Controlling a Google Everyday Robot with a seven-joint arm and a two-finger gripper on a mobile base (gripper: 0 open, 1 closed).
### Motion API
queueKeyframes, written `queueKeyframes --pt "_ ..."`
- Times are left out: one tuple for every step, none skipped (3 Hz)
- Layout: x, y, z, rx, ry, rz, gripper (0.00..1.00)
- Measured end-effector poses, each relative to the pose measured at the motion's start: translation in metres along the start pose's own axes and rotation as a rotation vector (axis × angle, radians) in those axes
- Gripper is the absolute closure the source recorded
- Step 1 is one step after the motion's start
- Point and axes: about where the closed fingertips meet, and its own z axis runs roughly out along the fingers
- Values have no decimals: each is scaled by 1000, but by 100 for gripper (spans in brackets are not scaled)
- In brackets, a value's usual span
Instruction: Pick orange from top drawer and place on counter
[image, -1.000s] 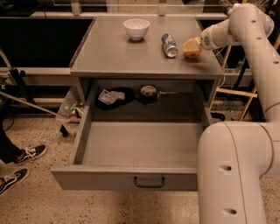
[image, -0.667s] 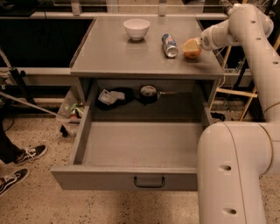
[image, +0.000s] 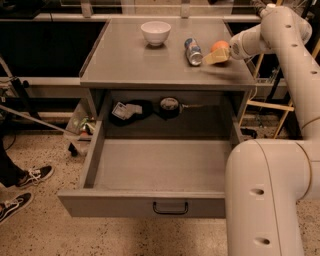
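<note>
- The gripper has opened fully since a second ago; the small, round, matte orange (image: 219, 47) sits by the right edge of the flat grey counter (image: 135, 65). The gripper (image: 214, 57) stays against it, and the claw is not clamping it.
- A silver-blue metal can (image: 192, 51) lies on its side just left of the orange.
- A smooth white bowl (image: 155, 33) stands near the far edge.
- The wide grey top drawer (image: 160, 167) is pulled out below.

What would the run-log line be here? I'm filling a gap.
gripper: at orange, over counter, right side | orange: beside can | top drawer: open
</note>
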Motion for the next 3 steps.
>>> queueKeyframes --pt "0 0 0 0 0 0 0" --pt "4 10 -1 -29 25 -3 0" --pt "12 35 -21 -100 111 -34 0"
